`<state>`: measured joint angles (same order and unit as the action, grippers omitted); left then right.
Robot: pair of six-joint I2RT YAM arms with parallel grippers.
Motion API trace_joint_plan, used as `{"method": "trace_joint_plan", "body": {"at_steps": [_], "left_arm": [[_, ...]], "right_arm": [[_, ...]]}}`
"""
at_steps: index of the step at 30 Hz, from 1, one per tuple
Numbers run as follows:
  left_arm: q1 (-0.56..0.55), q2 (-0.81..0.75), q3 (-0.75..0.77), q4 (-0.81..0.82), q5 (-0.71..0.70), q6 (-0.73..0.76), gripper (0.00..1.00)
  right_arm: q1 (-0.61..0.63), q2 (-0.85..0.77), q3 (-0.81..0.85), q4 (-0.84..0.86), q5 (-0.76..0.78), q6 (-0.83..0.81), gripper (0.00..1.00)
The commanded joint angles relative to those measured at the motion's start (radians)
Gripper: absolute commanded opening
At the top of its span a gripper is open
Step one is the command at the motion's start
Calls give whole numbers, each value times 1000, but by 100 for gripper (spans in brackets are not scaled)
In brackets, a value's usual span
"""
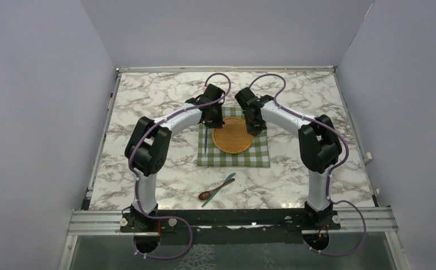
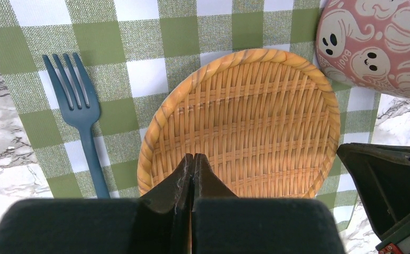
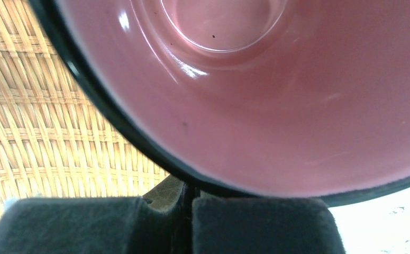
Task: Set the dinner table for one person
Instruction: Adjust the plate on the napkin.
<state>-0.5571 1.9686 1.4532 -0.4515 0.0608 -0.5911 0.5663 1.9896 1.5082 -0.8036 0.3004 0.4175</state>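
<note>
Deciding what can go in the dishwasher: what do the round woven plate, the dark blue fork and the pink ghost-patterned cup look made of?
Round woven plate: wicker or bamboo, visible basket weave, tan.
Dark blue fork: probably plastic, matte, uniform colour.
Pink ghost-patterned cup: likely glazed ceramic, inside shows glossy highlights.

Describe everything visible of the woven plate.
The woven plate is round and shallow, plaited from tan strips that look like bamboo, with a bound rim. It is empty and lies flat on the green-and-white checked cloth. A blue fork lies on the cloth to its left, apart from it. A pink ghost-patterned cup is at its far right rim; whether they touch is unclear. The left gripper, shut, is over its far left edge.
</note>
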Motion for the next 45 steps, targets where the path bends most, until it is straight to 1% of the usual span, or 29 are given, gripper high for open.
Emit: {"method": "trace_joint_plan", "body": {"at_steps": [1,6,10,13,25,39,45], "left_arm": [[-4,4,24,4,11,-6,0],[-4,3,27,-1,11,-7,0],[-5,3,32,0,16,-9,0],[-6,5,36,-1,19,-9,0],[-6,7,35,-4,27,-7,0],[-6,9,32,-11,27,-7,0],[-6,10,33,-11,25,-7,0]], "right_arm": [[-2,34,13,29,-47,-7,1],[-3,36,0,28,-50,-7,1],[-3,34,-7,5,8,5,1],[-3,32,-27,15,16,-5,1],[-3,51,-51,39,-47,15,1],[-3,74,-18,50,-99,8,1],[-2,77,-12,46,-97,4,1]]}}
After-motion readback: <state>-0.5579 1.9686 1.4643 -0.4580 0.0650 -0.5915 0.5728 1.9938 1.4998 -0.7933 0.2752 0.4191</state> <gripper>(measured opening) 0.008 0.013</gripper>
